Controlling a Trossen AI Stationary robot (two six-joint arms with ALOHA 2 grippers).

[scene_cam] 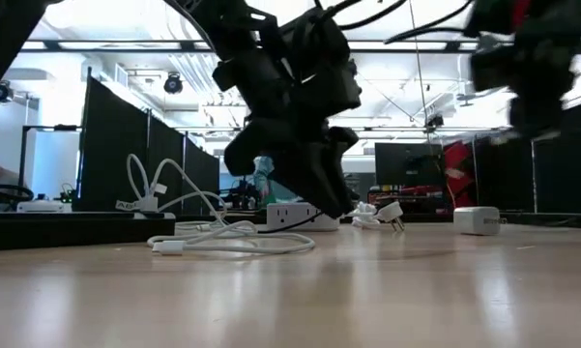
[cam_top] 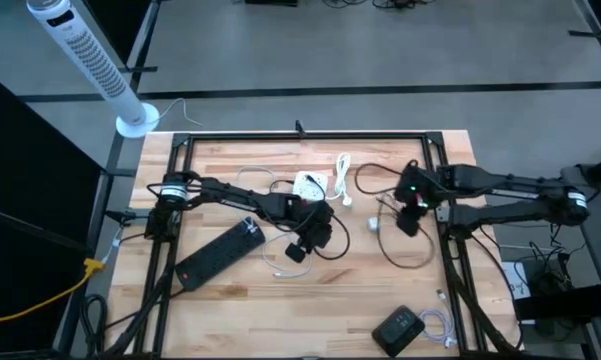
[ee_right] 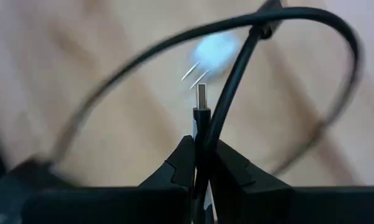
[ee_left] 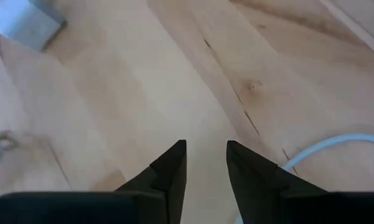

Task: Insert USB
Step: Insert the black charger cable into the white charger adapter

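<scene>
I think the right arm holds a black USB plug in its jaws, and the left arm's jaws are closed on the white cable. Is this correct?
Not quite. The right gripper does hold the black USB plug, but the left gripper holds nothing: in the left wrist view its jaws stand apart over bare wood, and the white cable lies beside them, ungripped.

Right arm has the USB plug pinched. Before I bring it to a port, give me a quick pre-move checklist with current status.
1. Right gripper shut on the USB plug: ok.
2. Metal tip protrudes beyond the fingers: ok.
3. Black cable loops past the plug tip, leaving it uncovered: ok.
4. Left gripper open, holding nothing above bare wood: ok.
5. White charger block port facing: cannot tell.
6. Black power strip lies apart from both grippers: ok.
</scene>
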